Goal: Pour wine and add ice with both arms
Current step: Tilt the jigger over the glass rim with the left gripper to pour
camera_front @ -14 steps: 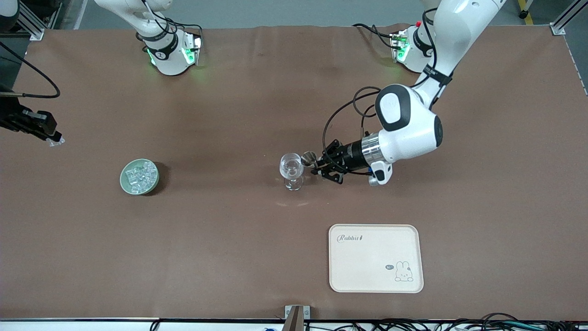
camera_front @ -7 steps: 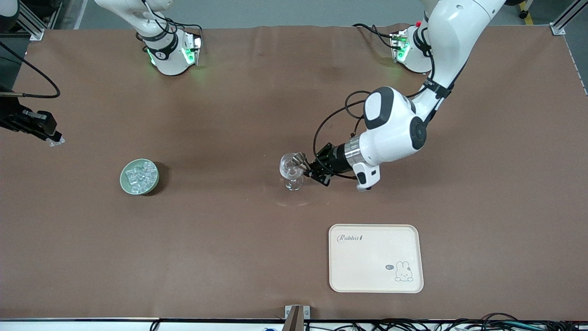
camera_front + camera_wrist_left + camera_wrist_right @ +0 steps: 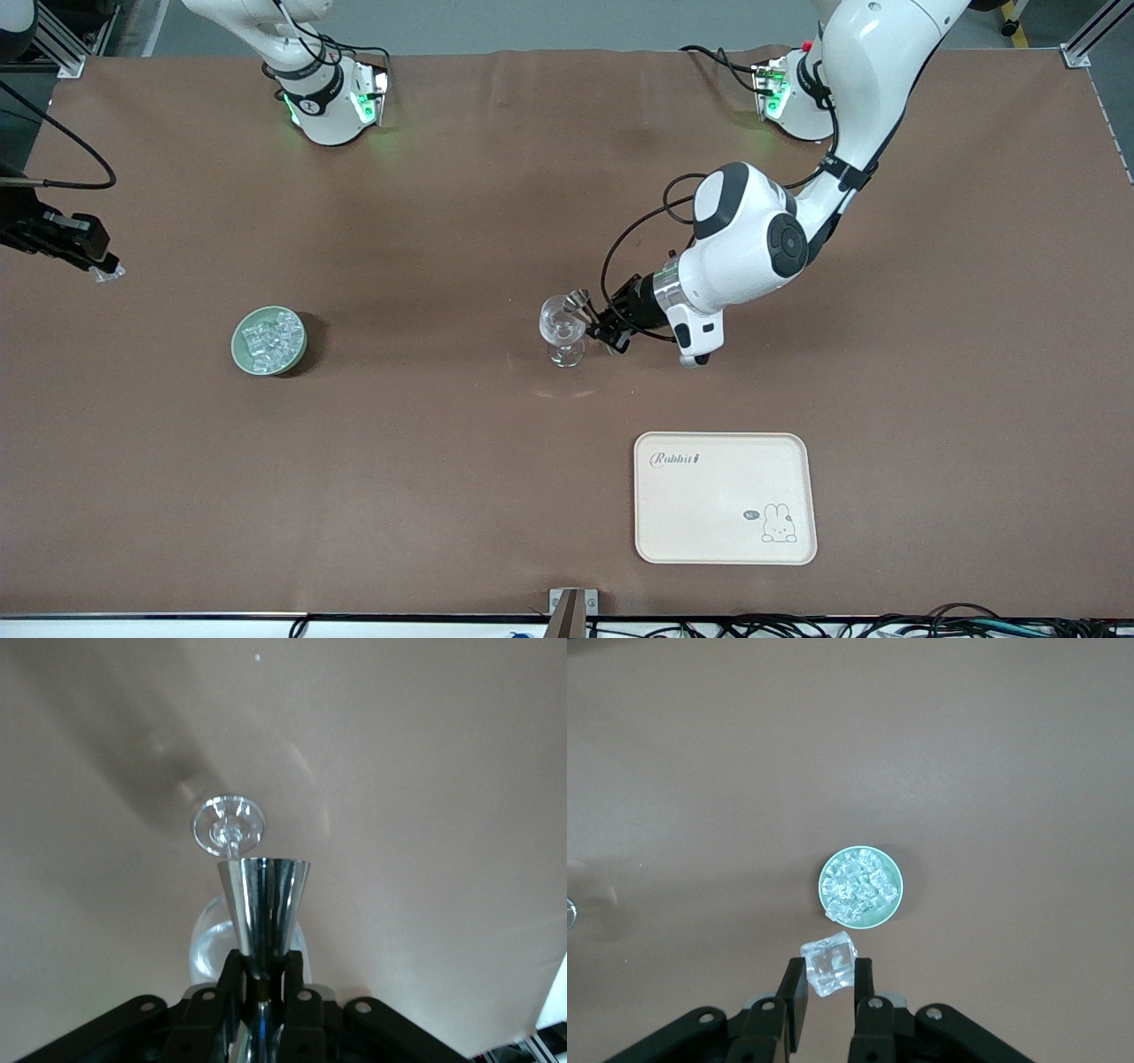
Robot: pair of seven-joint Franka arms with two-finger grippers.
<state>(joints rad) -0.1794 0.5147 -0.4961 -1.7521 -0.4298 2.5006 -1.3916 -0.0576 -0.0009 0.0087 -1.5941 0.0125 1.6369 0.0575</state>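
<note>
A clear stemmed wine glass stands mid-table. My left gripper is shut on the waist of a steel jigger and holds it tipped at the glass's rim. In the left wrist view the jigger points out from the gripper, with the glass under it. My right gripper hangs over the right arm's end of the table, shut on one ice cube. A green bowl holds a heap of ice.
A cream tray with a rabbit print lies nearer the front camera than the glass, toward the left arm's end. In the right wrist view the bowl with its ice lies below my right gripper.
My left arm has swung in toward the glass and turned its wrist. The jigger has moved from beside the glass to its rim. The right gripper has not moved.
</note>
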